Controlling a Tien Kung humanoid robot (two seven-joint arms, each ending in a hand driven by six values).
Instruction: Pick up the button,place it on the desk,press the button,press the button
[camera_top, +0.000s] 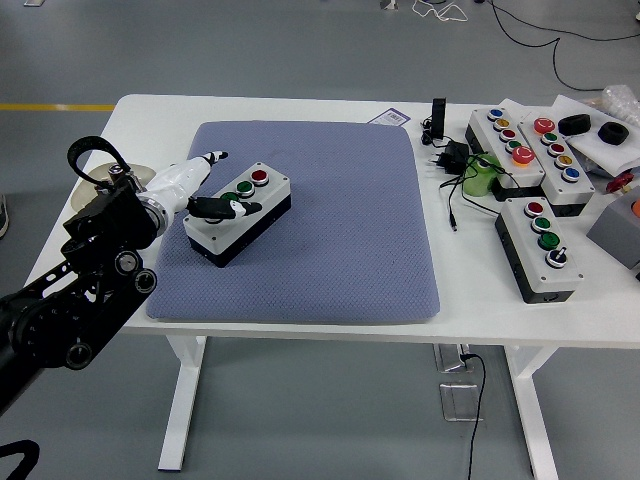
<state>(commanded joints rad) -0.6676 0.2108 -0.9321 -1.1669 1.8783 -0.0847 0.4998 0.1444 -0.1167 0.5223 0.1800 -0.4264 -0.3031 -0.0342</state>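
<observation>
Left hand (205, 190) of mine rests on the white-topped black button box (238, 214) lying on the blue-grey foam mat (330, 200), thumb across the top, holding nothing; pushing off-centre could skid the box or miss its green button (232, 199).

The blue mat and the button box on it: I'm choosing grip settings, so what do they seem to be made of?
The mat looks like soft foam or fabric with a matte finish: its surface shows a fine dimpled weave and rounded edges. The button box looks like hard moulded plastic, with a smooth light grey lid over a black base and glossy red and green caps. The left hand rests on it.
</observation>
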